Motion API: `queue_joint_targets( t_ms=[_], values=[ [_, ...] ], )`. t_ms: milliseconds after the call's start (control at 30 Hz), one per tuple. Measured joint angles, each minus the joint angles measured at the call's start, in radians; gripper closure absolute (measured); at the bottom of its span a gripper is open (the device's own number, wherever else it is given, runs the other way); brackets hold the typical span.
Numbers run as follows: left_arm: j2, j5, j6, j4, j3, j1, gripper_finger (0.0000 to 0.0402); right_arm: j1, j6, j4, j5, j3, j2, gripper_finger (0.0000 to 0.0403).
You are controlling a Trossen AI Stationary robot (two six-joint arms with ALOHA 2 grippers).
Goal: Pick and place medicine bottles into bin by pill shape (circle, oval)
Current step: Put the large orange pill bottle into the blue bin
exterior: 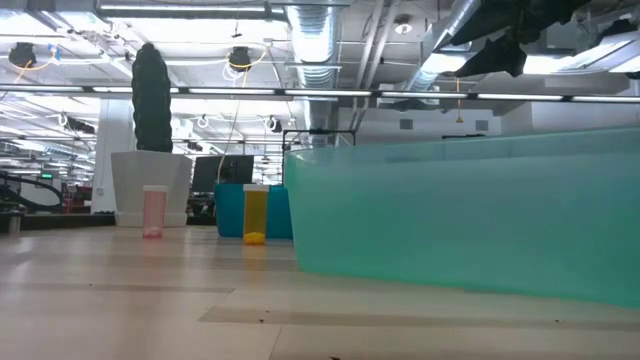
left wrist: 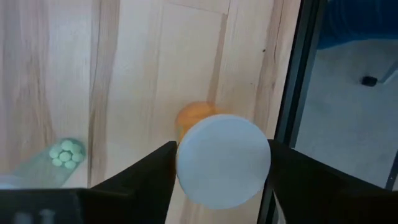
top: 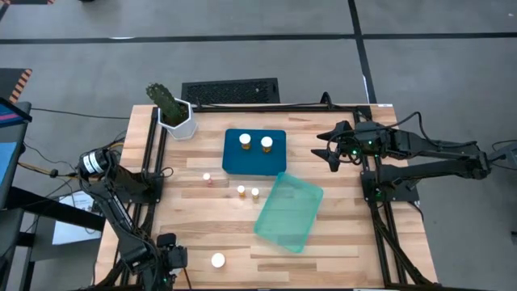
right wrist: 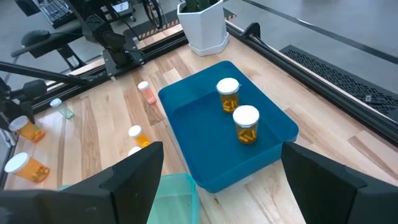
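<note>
My left gripper [top: 166,252] is at the table's near left and is shut on an amber-orange medicine bottle with a white cap [left wrist: 224,160]. This bottle also shows in the right wrist view [right wrist: 28,129]. A second amber bottle [top: 218,260] stands on its base just right of that gripper. A pale bottle with green pills [left wrist: 64,154] stands beside it. Two amber bottles [top: 245,141] [top: 266,144] stand in the blue bin [top: 255,166]. Three slim bottles [top: 208,178] [top: 241,191] [top: 254,193] stand on the table. My right gripper [top: 329,150] hangs open and empty in the air right of the blue bin. My left gripper pinches the amber bottle at its white cap [left wrist: 186,163] between its two fingers, one on each side of the cap's rim. The fingers come from above, and the cap faces up. The bottle's base is on the table.
A teal see-through bin [top: 288,212] lies slanted at the table's middle right. A white hexagonal pot with a cactus [top: 176,115] stands at the far left. Black rails run along both sides of the table [top: 380,226].
</note>
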Motion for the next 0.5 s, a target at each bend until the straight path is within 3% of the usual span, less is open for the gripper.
queue_joint_targets(
  t_ms=[200,500],
  values=[
    [-0.001,0.0,0.004,0.0,0.0,0.023,0.0201,0.0,-0.001,-0.001,0.0,0.0,0.0,0.0069],
    [-0.018,0.017,-0.024,-0.013,0.0,0.095,0.0199,0.0,-0.003,-0.021,0.0,0.0,0.0,0.0069]
  ],
)
